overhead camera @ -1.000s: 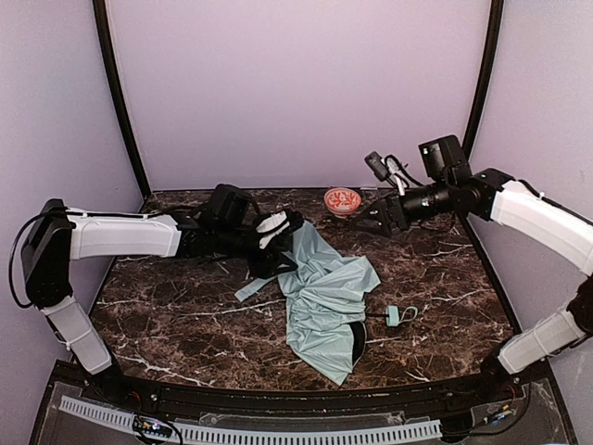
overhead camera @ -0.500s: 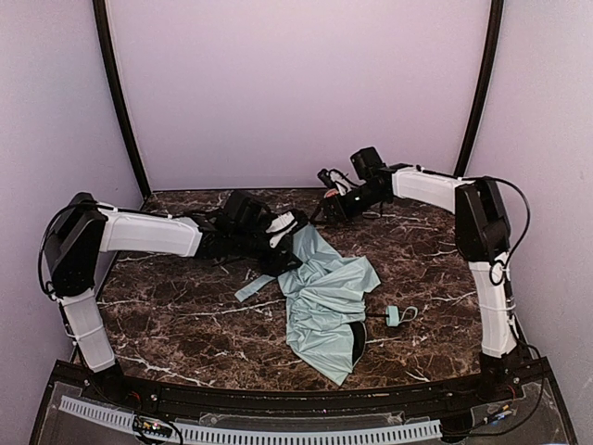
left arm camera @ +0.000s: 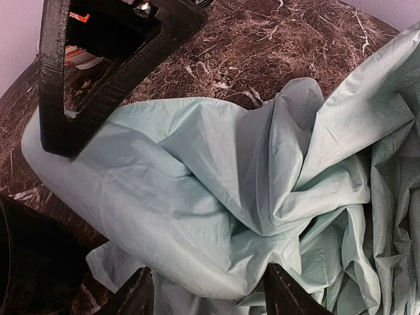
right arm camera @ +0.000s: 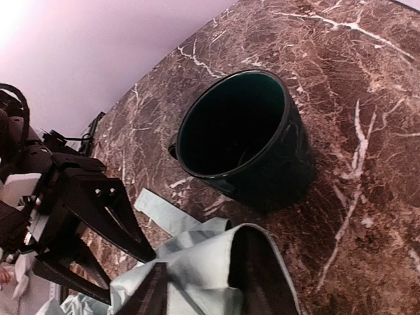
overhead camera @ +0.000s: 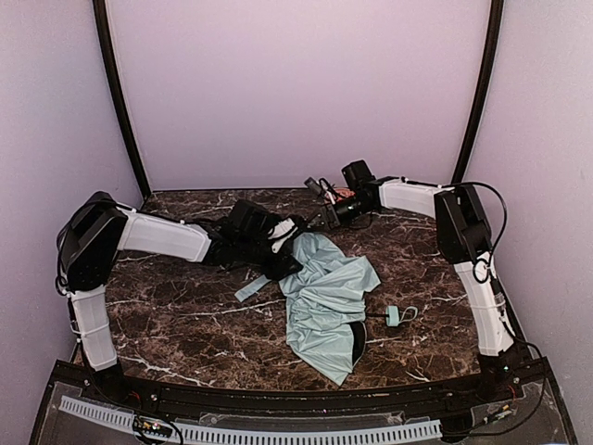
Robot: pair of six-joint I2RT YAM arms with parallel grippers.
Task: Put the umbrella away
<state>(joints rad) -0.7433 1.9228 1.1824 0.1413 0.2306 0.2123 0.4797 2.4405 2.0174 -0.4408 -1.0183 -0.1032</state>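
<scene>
Top view. The umbrella [overhead camera: 324,295] lies collapsed at the middle of the desk [overhead camera: 167,315]. Its mint fabric is spread loosely from mid-desk toward the near edge, with the edge of a black dish showing from under it at the near end. The small mint handle [overhead camera: 394,316] lies on the marble just right of the fabric, toward the right edge, joined to it by the thin black shaft [overhead camera: 374,318]. My left gripper [overhead camera: 285,245] sits at the fabric's far-left corner. My right gripper [overhead camera: 321,217] is at the fabric's far end, close to the left one. A red bowl [overhead camera: 344,194] is partly hidden behind my right wrist, near the far edge.

Left wrist view. My left fingers [left arm camera: 139,295] are spread apart, with a bulging fold of fabric between the tips and nothing pinched. One right finger rests its tip on the fabric's edge.

Right wrist view. My right fingers [right arm camera: 261,272] are also spread apart and unclenched, with a fold of fabric lying between them. A dark green mug [right arm camera: 244,141] stands upright on the marble just beyond the fabric.
</scene>
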